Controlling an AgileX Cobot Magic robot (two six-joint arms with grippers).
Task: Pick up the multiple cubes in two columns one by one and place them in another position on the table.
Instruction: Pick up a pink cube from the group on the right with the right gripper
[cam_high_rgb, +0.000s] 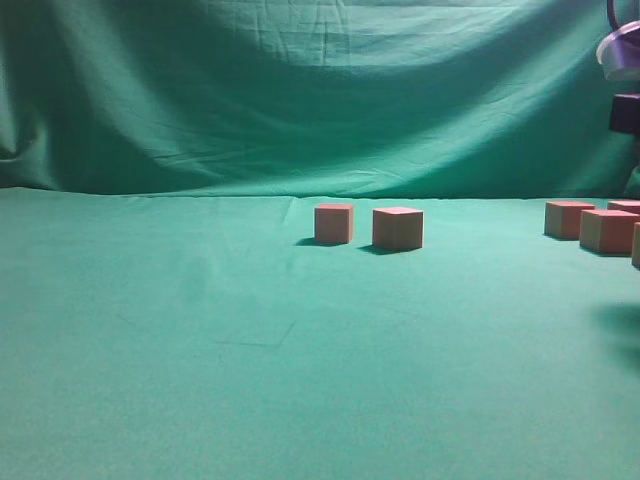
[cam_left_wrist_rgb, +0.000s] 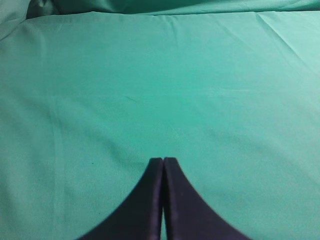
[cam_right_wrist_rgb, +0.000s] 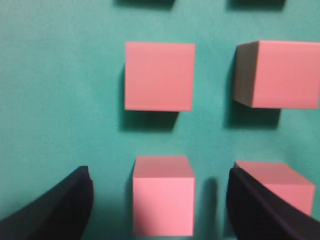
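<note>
Green table (cam_high_rgb: 200, 380) carries our cubes (cam_high_rgb: 397, 228) — our right gripper (cam_right_wrist_rgb: 160, 200) hangs spread wide over one cube (cam_right_wrist_rgb: 163, 195), while our left gripper (cam_left_wrist_rgb: 163, 165) sits pressed together.

The green tabletop (cam_high_rgb: 200, 340) carries two cubes (cam_high_rgb: 334, 223) near centre; more cubes (cam_high_rgb: 607, 230) sit at right.

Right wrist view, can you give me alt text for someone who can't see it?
Looking straight down, the right tool hangs open above pink-topped cubes set apart in two columns on the green table, its dark fingers on either side of the lower-left cube. Three more cubes show fully or partly, and shadows at the top edge suggest further ones.
</note>
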